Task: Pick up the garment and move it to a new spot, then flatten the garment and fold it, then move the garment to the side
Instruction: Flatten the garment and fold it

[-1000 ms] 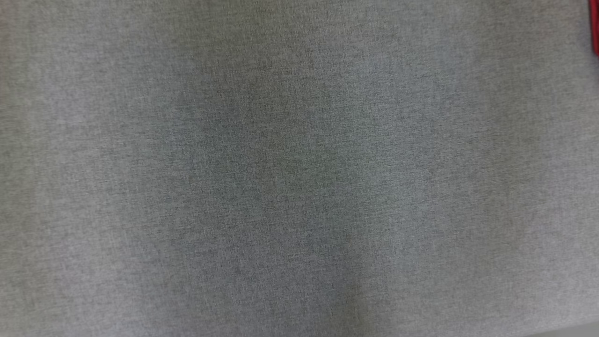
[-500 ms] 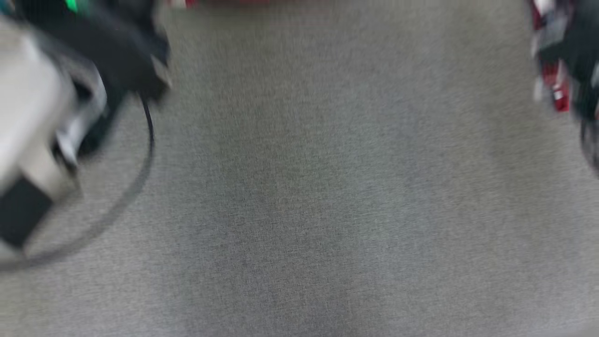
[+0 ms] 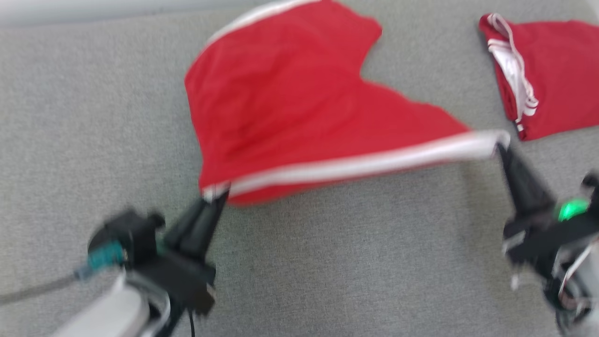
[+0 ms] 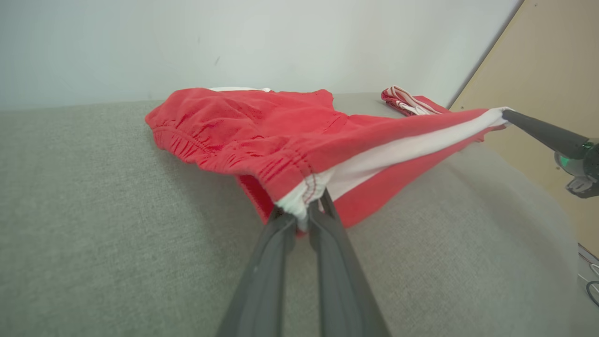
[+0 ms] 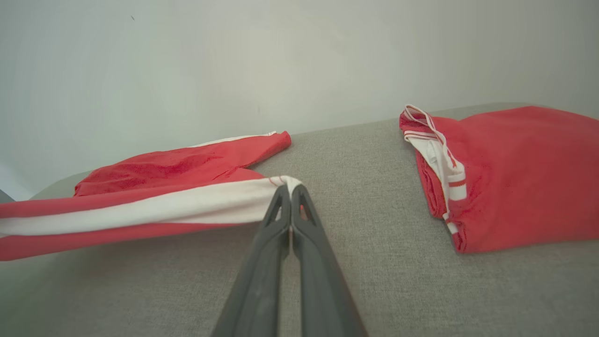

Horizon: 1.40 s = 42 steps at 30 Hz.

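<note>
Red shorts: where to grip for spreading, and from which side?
On the red shorts, pinch both ends of the white stripe, waistband and hem corners, from the robot's side. That edge pulls straight between left gripper and right gripper, shut on it.

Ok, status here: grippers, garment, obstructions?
Left gripper and right gripper each shut on an end of the red shorts, white stripe taut between. Folded red garment lies off right, not touching.
</note>
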Tool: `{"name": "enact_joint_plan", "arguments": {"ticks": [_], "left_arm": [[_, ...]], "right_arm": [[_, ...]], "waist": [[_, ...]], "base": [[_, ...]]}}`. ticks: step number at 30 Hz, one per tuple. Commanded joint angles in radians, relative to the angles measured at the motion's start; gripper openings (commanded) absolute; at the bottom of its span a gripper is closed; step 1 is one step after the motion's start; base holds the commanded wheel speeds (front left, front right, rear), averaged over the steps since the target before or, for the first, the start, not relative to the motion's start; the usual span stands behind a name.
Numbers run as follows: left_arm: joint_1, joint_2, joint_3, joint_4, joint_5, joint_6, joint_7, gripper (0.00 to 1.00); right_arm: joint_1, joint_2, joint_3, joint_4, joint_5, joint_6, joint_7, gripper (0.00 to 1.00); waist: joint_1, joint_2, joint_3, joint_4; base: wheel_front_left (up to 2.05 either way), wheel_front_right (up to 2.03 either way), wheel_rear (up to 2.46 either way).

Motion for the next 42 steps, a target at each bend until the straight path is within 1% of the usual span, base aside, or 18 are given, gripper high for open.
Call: {"name": "enact_joint_plan", "arguments": {"ticks": [1,5,6,7,10,12,14,16,18,23,26,28,34,37,39,42], "left_arm": [[0.093,-0.019,0.031,0.01,0.035,-0.007,-0.003,0.0],[0.235,-0.028,0.074,0.031,0.094,-0.016,-0.003,0.0],[0.263,-0.029,0.079,0.039,0.109,-0.027,-0.003,0.0],[0.263,-0.029,0.079,0.039,0.109,-0.027,-0.003,0.0],[0.336,-0.024,0.101,0.063,0.154,-0.046,-0.003,0.0],[0.379,-0.025,0.125,0.07,0.181,-0.05,-0.003,0.0],[0.42,-0.011,0.145,0.081,0.203,-0.054,-0.003,0.0],[0.453,-0.013,0.173,0.08,0.21,-0.061,-0.003,0.0],[0.488,-0.01,0.19,0.085,0.222,-0.07,-0.003,0.0],[0.552,-0.04,0.226,0.089,0.253,-0.093,-0.003,0.0],[0.571,-0.072,0.251,0.074,0.277,-0.11,-0.003,0.0],[0.58,-0.1,0.269,0.062,0.295,-0.121,-0.003,0.0],[0.557,-0.18,0.291,0.015,0.351,-0.15,-0.003,0.0],[0.538,-0.217,0.309,-0.002,0.356,-0.167,-0.003,0.0],[0.515,-0.239,0.319,-0.008,0.36,-0.18,-0.003,0.0],[0.47,-0.261,0.32,0.007,0.372,-0.193,-0.003,0.0]], "right_arm": [[0.089,0.023,-0.026,-0.019,-0.021,-0.003,0.02,0.0],[0.229,0.062,-0.061,-0.074,-0.061,-0.003,0.064,0.0],[0.262,0.07,-0.066,-0.087,-0.069,-0.003,0.075,0.0],[0.262,0.07,-0.066,-0.087,-0.069,-0.003,0.075,0.0],[0.357,0.101,-0.085,-0.13,-0.1,-0.003,0.111,0.0],[0.418,0.134,-0.09,-0.16,-0.115,-0.003,0.139,0.0],[0.479,0.158,-0.085,-0.189,-0.127,-0.003,0.172,0.0],[0.536,0.181,-0.083,-0.217,-0.136,-0.003,0.2,0.0],[0.583,0.204,-0.107,-0.233,-0.137,-0.003,0.214,0.0],[0.659,0.251,-0.164,-0.265,-0.15,-0.003,0.238,0.0],[0.643,0.269,-0.208,-0.281,-0.138,-0.003,0.241,0.0],[0.619,0.261,-0.24,-0.288,-0.144,-0.003,0.244,0.0],[0.509,0.201,-0.287,-0.302,-0.142,-0.003,0.286,0.0],[0.438,0.172,-0.311,-0.286,-0.129,-0.003,0.319,0.0],[0.377,0.147,-0.304,-0.266,-0.127,-0.003,0.349,0.0],[0.273,0.129,-0.28,-0.225,-0.111,-0.003,0.387,0.0]], "waist": [[0.0003,0.0002,-0.053,0.0],[0.0003,0.0002,-0.093,-0.002],[0.0003,0.0002,-0.104,-0.001],[0.0003,0.0002,-0.104,-0.001],[0.0003,0.0002,-0.128,0.002],[0.0003,0.0002,-0.142,0.003],[0.0003,0.0002,-0.155,0.005],[0.0003,0.0002,-0.165,0.012],[0.0003,0.0002,-0.174,0.017],[0.0003,0.0002,-0.185,0.025],[0.0003,0.0002,-0.193,0.031],[0.0003,0.0002,-0.195,0.038],[0.0003,0.0002,-0.198,0.086],[0.0003,0.0002,-0.194,0.116],[0.0003,0.0002,-0.186,0.135],[0.0003,0.0002,-0.169,0.161]], "base": [[0.0,0.0,0.0],[0.0,0.0,0.0],[0.0,0.0,0.0],[0.0,0.0,0.0],[0.0,0.0,0.0],[0.0,0.0,0.0],[0.0,0.0,0.0],[0.0,0.0,0.0],[0.0,0.0,0.0],[0.0,0.0,0.0],[0.0,0.0,0.0],[0.0,0.0,0.0],[0.0,0.0,0.0],[0.0,0.0,0.0],[0.0,0.0,0.0],[0.0,0.0,0.0]]}}
